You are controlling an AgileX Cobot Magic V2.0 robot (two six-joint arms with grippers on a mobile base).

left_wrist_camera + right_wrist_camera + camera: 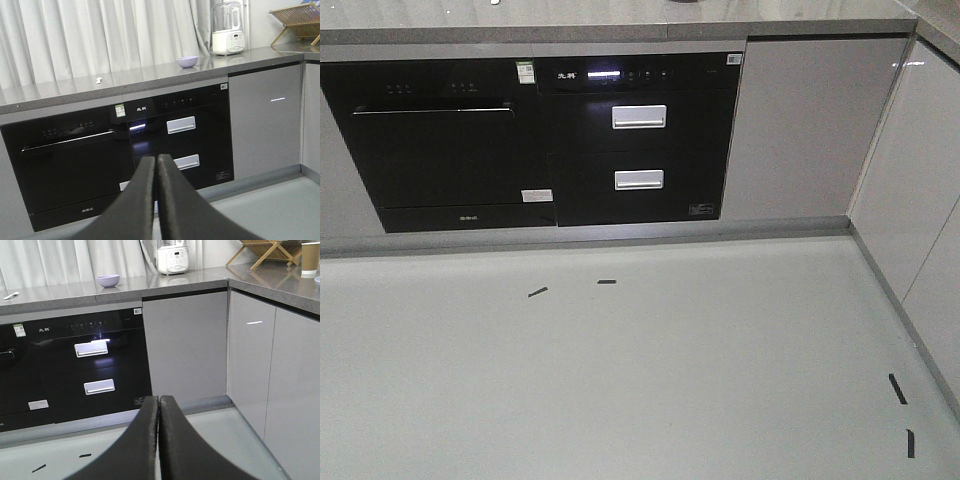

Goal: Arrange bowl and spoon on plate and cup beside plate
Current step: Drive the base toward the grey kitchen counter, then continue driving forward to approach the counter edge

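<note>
The left gripper (pixel 156 162) is seen with its two black fingers pressed together along their length, with nothing pinched or touched. The right gripper (pixel 159 401) is closed tight in the same way and is likewise empty, and both are held in the air before the cabinet fronts. The bowl (pixel 108 280) is set on the grey countertop (pixel 60 292) near the white blender (pixel 172 257), the spoon (pixel 11 295) is laid well apart to its left, and the cup (pixel 310 258) is stood on the side counter near the wooden rack (pixel 260 252).
</note>
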